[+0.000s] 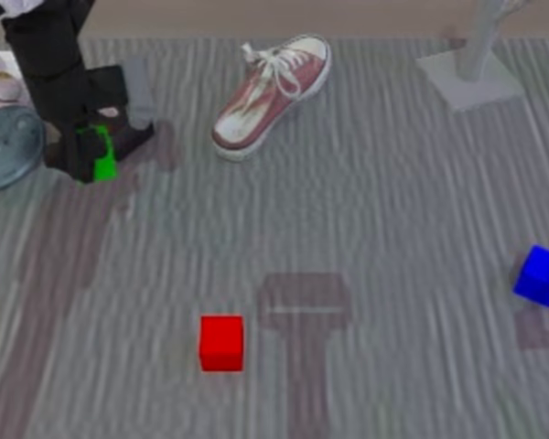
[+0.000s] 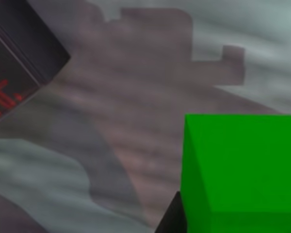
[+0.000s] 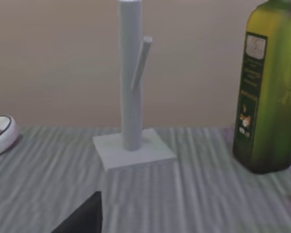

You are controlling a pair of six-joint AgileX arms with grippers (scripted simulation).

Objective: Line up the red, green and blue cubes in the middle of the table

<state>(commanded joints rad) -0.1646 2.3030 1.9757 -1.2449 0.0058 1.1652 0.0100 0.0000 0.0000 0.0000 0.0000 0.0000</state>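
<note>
The green cube [image 1: 98, 155] is at the back left of the table [image 1: 393, 229], with my left gripper [image 1: 93, 148] shut on it. In the left wrist view the green cube [image 2: 242, 170] fills the corner and a black finger [image 2: 172, 218] presses its side. The red cube [image 1: 221, 343] lies near the front, left of centre. Close to the right edge rests the blue cube [image 1: 541, 274]. My right arm is out of the top view; one dark finger [image 3: 85, 218] of it shows over bare table, with nothing held.
A red-and-white sneaker [image 1: 270, 96] lies at the back centre. A grey stand on a square base [image 1: 471, 69] is at the back right, with a green oil bottle [image 3: 271, 92] near it. A round grey object [image 1: 5, 146] sits at the left edge. A black box [image 2: 19, 58] is beside the left gripper.
</note>
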